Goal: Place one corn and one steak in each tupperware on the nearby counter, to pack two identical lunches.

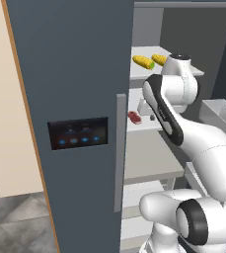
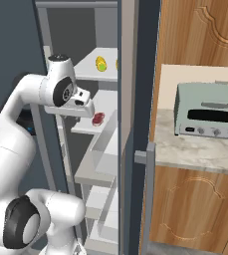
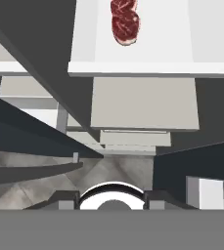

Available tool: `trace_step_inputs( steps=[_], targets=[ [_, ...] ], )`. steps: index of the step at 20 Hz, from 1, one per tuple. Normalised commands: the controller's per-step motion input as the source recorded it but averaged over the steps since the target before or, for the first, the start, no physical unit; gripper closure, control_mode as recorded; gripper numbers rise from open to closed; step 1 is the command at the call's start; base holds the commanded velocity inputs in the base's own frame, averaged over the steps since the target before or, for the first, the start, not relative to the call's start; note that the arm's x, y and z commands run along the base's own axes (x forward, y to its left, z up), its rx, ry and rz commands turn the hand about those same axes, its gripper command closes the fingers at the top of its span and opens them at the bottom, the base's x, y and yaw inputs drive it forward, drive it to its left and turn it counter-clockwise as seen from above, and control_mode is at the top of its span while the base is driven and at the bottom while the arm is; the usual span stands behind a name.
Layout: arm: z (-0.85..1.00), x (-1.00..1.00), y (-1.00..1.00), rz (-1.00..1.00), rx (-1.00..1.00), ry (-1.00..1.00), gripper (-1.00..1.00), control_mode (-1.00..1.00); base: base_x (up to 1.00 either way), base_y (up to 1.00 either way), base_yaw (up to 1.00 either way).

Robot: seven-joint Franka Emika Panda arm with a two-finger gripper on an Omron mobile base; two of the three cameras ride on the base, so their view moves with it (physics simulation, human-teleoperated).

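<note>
Two yellow corn cobs (image 1: 143,62) (image 1: 159,60) lie on an upper shelf of the open fridge; one corn cob (image 2: 101,63) shows whole in the right base view. A dark red steak (image 1: 134,117) (image 2: 98,118) (image 3: 125,22) lies on the white shelf below. My gripper (image 2: 85,107) (image 3: 112,200) hovers just in front of that shelf, a little above the steak and short of it, open with nothing between its tips. The beige counter (image 2: 200,149) is to the right of the fridge. The tupperware is out of view.
The dark grey fridge door (image 1: 75,99) with a control panel stands open on the left. Further shelves (image 3: 143,102) and a grey bin (image 1: 220,111) sit below and beside the arm. A pale-green toaster oven (image 2: 207,112) stands on the counter.
</note>
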Motion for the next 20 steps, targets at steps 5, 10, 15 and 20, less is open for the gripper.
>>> trace_step_inputs(
  steps=[5, 10, 15, 20],
  targets=[
    [-0.05, -0.11, -0.11, 0.0, 0.0, -0.02, -1.0, -1.0, 0.0, 0.0, 0.0],
    [-0.06, -0.02, -0.24, 0.06, 0.0, -0.01, -1.0, -1.0, 0.0, 0.0, 0.0],
    [-0.25, 0.0, -0.02, 0.17, 0.01, -0.02, -1.0, -1.0, 0.0, 0.0, 0.0],
    [-0.41, 0.05, 0.0, 0.13, 0.0, -0.09, -1.0, -1.0, 0.0, 0.0, 0.0]
  ],
)
